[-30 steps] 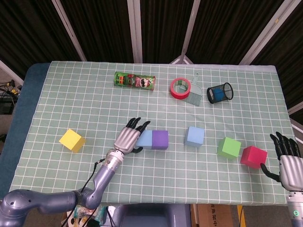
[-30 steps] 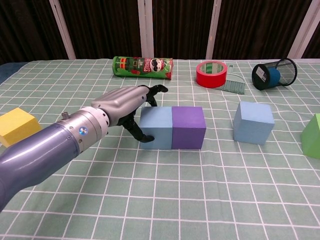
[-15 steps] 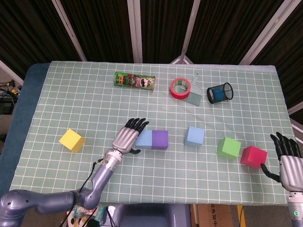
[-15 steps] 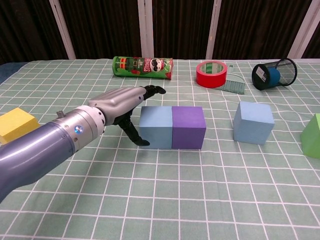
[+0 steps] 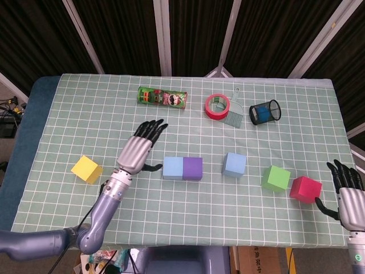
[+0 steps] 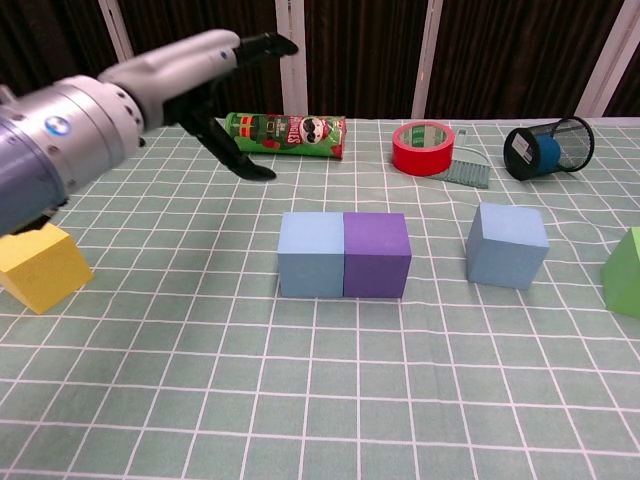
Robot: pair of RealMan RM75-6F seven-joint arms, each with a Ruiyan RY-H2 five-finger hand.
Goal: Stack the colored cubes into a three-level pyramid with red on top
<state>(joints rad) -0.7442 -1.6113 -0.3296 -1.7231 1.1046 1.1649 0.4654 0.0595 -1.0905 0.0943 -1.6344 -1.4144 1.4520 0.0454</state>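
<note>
A light blue cube (image 5: 173,168) (image 6: 311,254) and a purple cube (image 5: 193,168) (image 6: 377,254) sit side by side, touching, at mid-table. A second light blue cube (image 5: 234,164) (image 6: 507,244) stands apart to their right. Further right are a green cube (image 5: 276,178) (image 6: 626,270) and a red cube (image 5: 305,189). A yellow cube (image 5: 86,169) (image 6: 40,266) lies far left. My left hand (image 5: 138,149) (image 6: 190,80) hovers raised, left of the blue-purple pair, fingers spread, holding nothing. My right hand (image 5: 345,188) is at the table's right edge beside the red cube, fingers apart, empty.
At the back lie a green chip can (image 5: 162,97) (image 6: 286,134), a red tape roll (image 5: 217,107) (image 6: 424,147), a small brush (image 5: 232,116) and a black mesh cup (image 5: 265,111) (image 6: 549,146) on its side. The checked tablecloth (image 5: 188,217) covers the table.
My left hand has let go of the light blue cube, lifting up and drawing back to the left. The cubes stay put. The right hand has not moved.
</note>
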